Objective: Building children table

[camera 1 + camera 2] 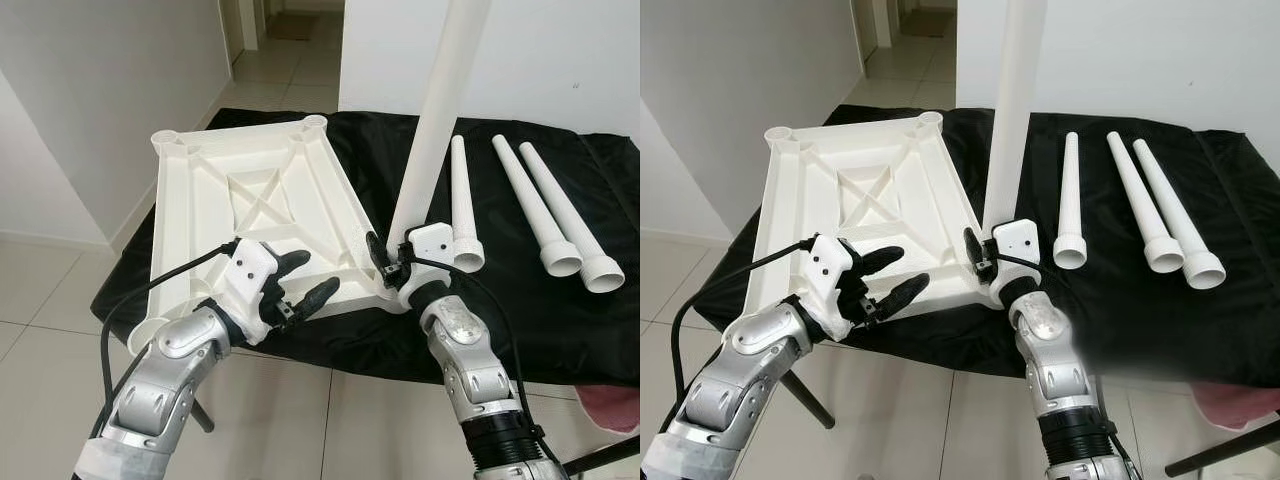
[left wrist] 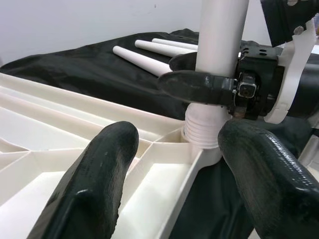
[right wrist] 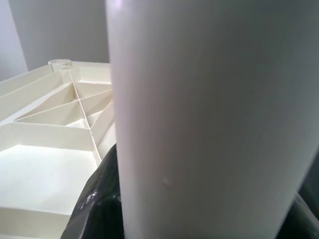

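a big white table top lies upside down on a table covered with a black cloth, so its ribs and the crossed bars in the middle face up. it has round holes at its corners. the near right corner lies on the cloth. one long white leg stands almost straight up in that near right corner hole, and its ridged end sits in the hole, as the left wrist view shows. the right tool is closed around this leg low down, just above the corner, with one black finger wrapped across the front of it. in the right wrist view the leg is very close and looks huge. the left tool is open, with its two black fingers spread apart, and it is holding nothing. it hovers over the near edge of the table top, a little to the left of the standing leg. three more white legs lie flat on the cloth to the right, side by side, with their wide ends toward the robot. the floor is made of pale tiles, and the walls are white.
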### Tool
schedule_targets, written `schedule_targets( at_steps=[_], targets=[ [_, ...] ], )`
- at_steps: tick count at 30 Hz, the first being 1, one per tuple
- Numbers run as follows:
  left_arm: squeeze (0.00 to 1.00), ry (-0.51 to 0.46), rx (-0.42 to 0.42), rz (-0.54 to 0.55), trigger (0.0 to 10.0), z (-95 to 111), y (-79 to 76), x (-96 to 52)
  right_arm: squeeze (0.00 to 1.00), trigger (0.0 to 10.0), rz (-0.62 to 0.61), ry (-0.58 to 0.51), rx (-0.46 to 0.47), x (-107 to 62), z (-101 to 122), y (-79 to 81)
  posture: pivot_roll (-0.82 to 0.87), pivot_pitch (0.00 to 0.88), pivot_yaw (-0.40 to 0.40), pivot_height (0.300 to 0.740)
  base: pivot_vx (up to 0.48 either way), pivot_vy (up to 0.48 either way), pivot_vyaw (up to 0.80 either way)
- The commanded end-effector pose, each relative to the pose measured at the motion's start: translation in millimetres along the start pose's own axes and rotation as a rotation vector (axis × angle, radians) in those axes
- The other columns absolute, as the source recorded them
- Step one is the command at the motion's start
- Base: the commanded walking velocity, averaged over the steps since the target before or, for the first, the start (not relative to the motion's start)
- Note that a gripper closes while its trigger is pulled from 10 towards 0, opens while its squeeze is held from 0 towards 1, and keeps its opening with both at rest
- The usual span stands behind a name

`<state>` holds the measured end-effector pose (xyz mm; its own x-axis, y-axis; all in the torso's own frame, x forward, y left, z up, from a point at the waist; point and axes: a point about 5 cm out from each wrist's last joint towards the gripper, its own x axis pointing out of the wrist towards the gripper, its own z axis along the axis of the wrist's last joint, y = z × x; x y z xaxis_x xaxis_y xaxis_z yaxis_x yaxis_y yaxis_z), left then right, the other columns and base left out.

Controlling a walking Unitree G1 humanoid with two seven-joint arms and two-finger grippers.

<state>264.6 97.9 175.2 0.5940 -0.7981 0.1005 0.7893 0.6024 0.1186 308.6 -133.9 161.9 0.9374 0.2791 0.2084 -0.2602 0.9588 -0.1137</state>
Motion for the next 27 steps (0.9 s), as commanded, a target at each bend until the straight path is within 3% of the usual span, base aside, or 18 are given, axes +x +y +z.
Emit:
schedule_targets(
  at_steps=[1, 13, 20, 27],
  targets=[
    [0.0, 0.002, 0.007, 0.122, 10.0, 1, 6.8, -2.8, 0.0, 10.0, -0.015, 0.031, 0.021, -4.1, -9, -3.5, -0.02, 0.026, 0.034, 0.74, 0.0, 0.0, 0.0],
    [0.0, 0.005, -0.004, 0.093, 10.0, 1, 2.8, 0.2, 0.0, 10.0, -0.04, 0.047, 0.058, -7.2, -19, -8.2, -0.04, 0.027, 0.062, 0.74, 0.0, 0.0, 0.0],
    [0.0, 0.008, -0.008, 0.083, 10.0, 0, 2.4, 1.3, 0.0, 10.0, -0.004, 0.046, 0.044, -0.1, -22, -4.0, -0.04, 0.03, 0.081, 0.74, 0.0, 0.0, 0.0],
    [0.0, 0.008, -0.008, 0.082, 10.0, 1, 2.8, 1.7, 0.0, 10.0, -0.012, 0.079, 0.108, 5.9, -26, -1.4, -0.03, 0.033, 0.085, 0.74, 0.0, 0.0, 0.0]
  ],
)
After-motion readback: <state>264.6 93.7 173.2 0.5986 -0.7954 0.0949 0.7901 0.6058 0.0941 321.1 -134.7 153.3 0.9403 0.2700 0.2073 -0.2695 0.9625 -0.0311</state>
